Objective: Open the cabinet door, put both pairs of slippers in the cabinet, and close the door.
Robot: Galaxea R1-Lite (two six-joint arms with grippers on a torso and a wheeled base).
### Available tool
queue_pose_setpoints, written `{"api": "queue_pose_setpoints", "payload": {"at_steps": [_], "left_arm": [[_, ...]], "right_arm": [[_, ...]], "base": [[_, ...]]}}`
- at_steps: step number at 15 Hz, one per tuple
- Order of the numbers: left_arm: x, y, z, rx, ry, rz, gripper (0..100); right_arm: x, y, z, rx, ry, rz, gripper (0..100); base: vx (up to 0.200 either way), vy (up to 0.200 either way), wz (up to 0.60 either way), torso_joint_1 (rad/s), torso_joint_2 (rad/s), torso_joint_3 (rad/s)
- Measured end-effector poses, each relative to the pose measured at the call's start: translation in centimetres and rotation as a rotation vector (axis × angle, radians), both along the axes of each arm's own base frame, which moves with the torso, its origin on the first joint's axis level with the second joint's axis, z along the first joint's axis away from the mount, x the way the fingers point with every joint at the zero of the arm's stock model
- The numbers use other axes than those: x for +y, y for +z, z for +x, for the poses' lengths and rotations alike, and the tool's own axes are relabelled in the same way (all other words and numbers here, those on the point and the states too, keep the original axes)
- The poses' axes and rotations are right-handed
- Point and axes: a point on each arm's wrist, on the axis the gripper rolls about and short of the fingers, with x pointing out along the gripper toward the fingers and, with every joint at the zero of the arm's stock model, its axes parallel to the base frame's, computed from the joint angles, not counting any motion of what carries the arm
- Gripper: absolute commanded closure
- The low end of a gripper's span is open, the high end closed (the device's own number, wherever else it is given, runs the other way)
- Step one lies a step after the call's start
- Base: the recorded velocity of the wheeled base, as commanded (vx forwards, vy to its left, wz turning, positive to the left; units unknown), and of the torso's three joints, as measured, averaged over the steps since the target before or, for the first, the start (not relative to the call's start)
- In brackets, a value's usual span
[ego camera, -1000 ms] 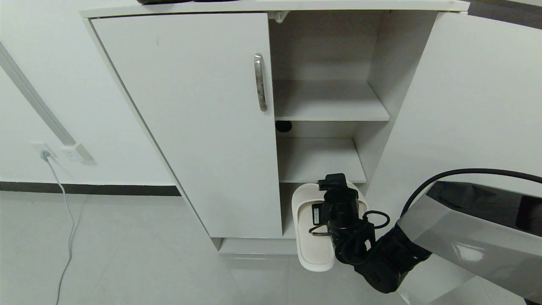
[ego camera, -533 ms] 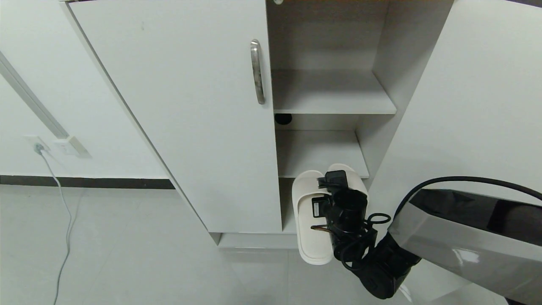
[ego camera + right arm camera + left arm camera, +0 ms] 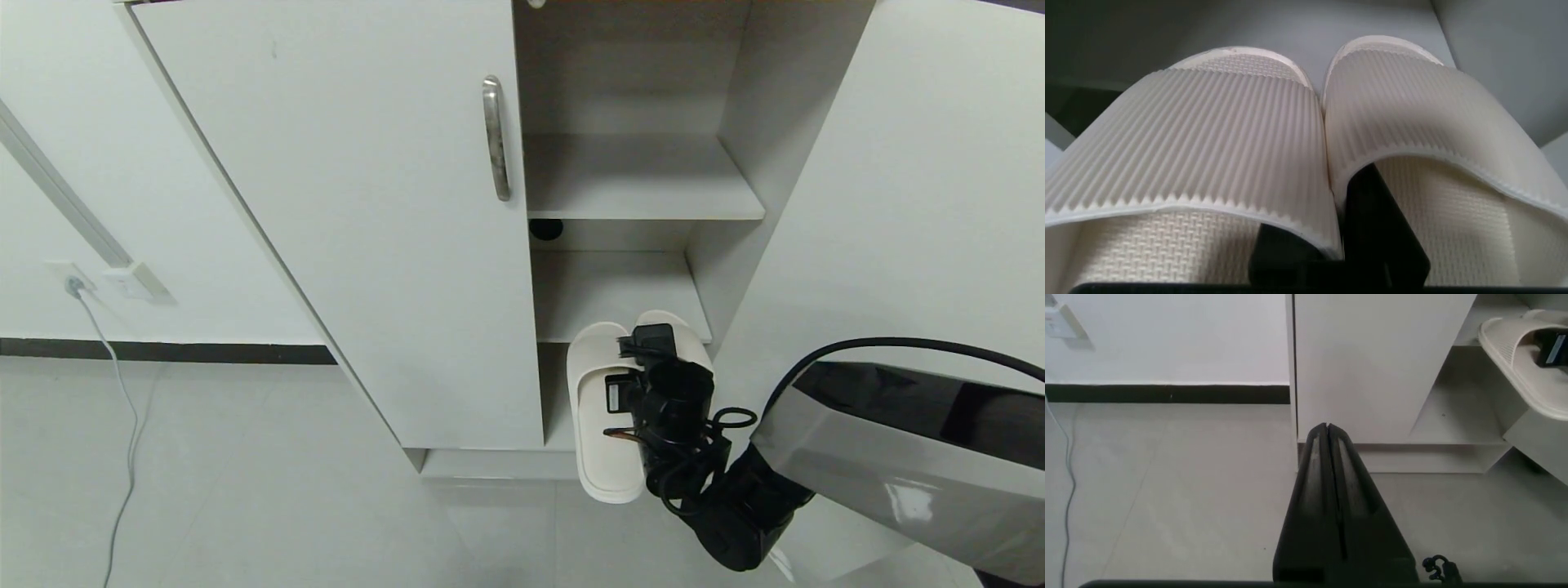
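A pair of white slippers (image 3: 600,408) hangs side by side in front of the cabinet's lowest opening, toes pointing in. My right gripper (image 3: 645,347) is shut on the pair. Its dark fingers (image 3: 1372,220) reach under the ribbed straps (image 3: 1208,131), where the two slippers meet. The cabinet's right door (image 3: 898,180) stands open and the left door (image 3: 367,204), with its metal handle (image 3: 495,139), is closed. My left gripper (image 3: 1327,437) is shut on nothing, low over the floor to the left of the opening. The slippers (image 3: 1527,343) lie off to its side.
Inside the cabinet are an upper shelf (image 3: 637,175) and a middle shelf (image 3: 616,294), both bare. A wall socket with a grey cable (image 3: 73,286) is at the far left. The open door stands close beside my right arm.
The head camera shifted, so the cabinet looks larger and higher. My right gripper has carried the slippers slightly up and toward the cabinet opening.
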Motion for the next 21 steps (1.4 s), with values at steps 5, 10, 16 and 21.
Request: {"api": "queue_pose_setpoints", "payload": {"at_steps": [5,10,16,21], "left_arm": [[0.0,0.0,0.0,0.0,0.0,0.0,100],[0.0,0.0,0.0,0.0,0.002,0.001,100],[0.0,0.0,0.0,0.0,0.002,0.001,100],[0.0,0.0,0.0,0.0,0.003,0.001,100]], "right_arm": [[0.0,0.2,0.0,-0.002,0.001,0.0,100],[0.2,0.1,0.3,-0.006,0.032,0.0,100],[0.1,-0.1,3.5,-0.011,-0.002,0.0,100],[0.2,0.1,6.6,0.002,-0.024,-0.004,100]], "base": [[0.2,0.0,0.0,0.0,0.0,0.0],[0.08,0.0,0.0,-0.002,0.0,0.0],[0.0,0.0,0.0,0.0,0.0,0.0],[0.0,0.0,0.0,0.0,0.0,0.0]]}}
